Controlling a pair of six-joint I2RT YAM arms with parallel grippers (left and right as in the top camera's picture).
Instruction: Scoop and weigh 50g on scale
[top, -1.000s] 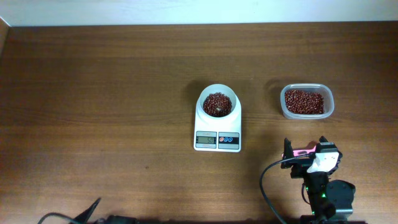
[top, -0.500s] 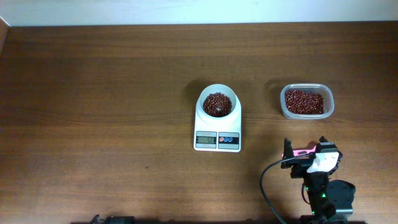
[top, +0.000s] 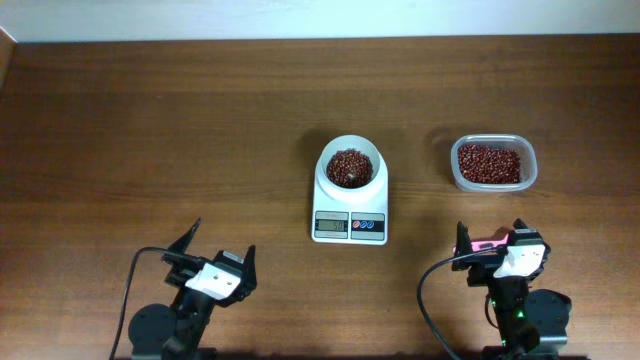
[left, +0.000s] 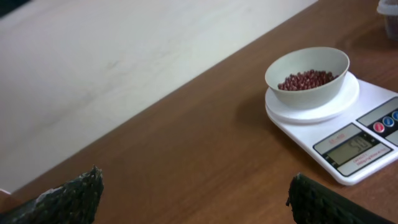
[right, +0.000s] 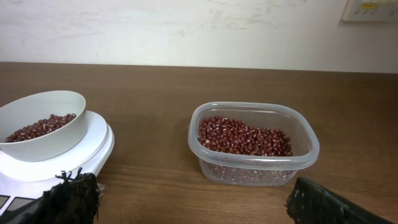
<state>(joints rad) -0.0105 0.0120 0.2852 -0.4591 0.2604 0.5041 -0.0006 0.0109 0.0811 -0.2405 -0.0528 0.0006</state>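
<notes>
Holding red beans (top: 351, 168): the bowl (top: 351, 143) on the scale (top: 350, 208), the tub (top: 455, 166); left tool (top: 222, 241), right tool (top: 490, 231) gape.

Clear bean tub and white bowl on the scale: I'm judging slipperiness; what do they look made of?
The clear rectangular tub looks like thin glossy plastic: red beans show through its wall. The round white bowl is opaque, smooth and fairly matte; plastic or ceramic, I cannot tell which.
</notes>
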